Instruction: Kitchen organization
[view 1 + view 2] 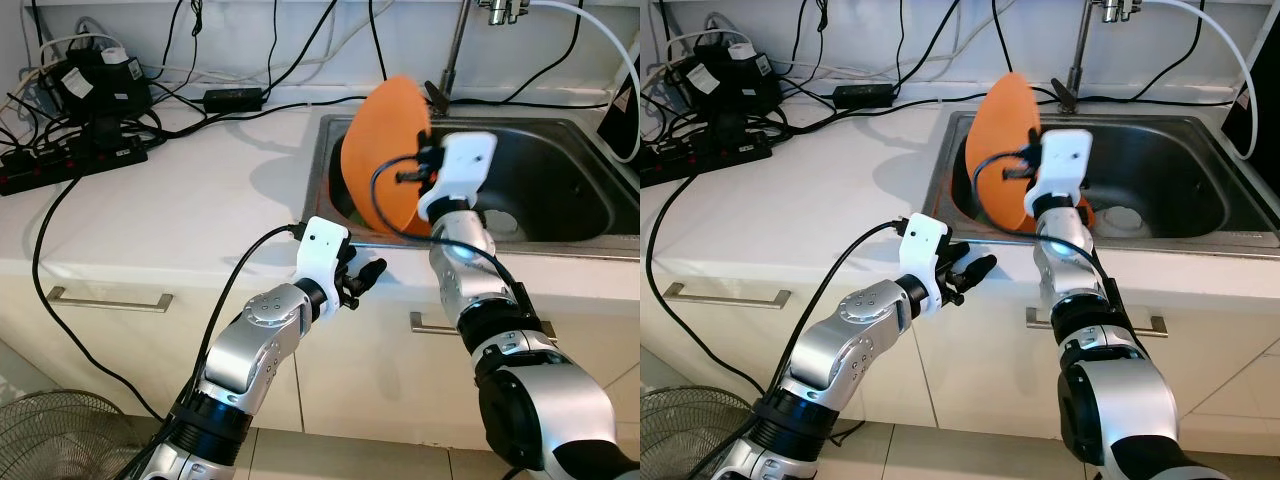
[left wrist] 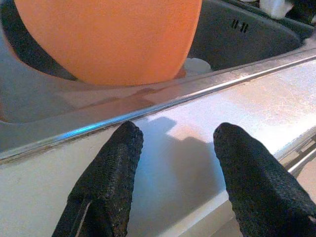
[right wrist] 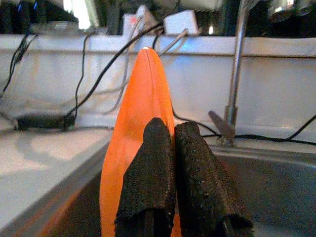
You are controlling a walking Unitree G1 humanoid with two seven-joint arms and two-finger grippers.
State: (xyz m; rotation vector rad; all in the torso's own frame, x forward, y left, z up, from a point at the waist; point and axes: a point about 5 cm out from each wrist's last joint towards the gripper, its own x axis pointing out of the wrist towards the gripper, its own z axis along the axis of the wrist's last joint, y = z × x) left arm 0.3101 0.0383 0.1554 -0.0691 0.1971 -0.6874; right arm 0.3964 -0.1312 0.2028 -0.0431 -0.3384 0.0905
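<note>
An orange plate point(image 1: 385, 150) stands on edge above the left part of the steel sink point(image 1: 560, 135). My right gripper point(image 3: 170, 163) is shut on the plate's rim point(image 3: 143, 108), its wrist point(image 1: 455, 175) raised over the sink's front edge. My left gripper point(image 1: 362, 278) is open at the counter's front edge, just in front of the sink's left part, with nothing between its fingers point(image 2: 111, 182). In the left wrist view the plate point(image 2: 108, 39) hangs over the basin beyond the sink's rim point(image 2: 148, 111).
A faucet point(image 1: 455, 50) rises behind the sink. A power strip point(image 1: 70, 165) and tangled black cables point(image 1: 235, 100) lie on the white counter point(image 1: 170, 210) at the left. Something white point(image 1: 1125, 218) lies in the sink's bottom. A fan guard point(image 1: 50, 440) sits low on the floor at left.
</note>
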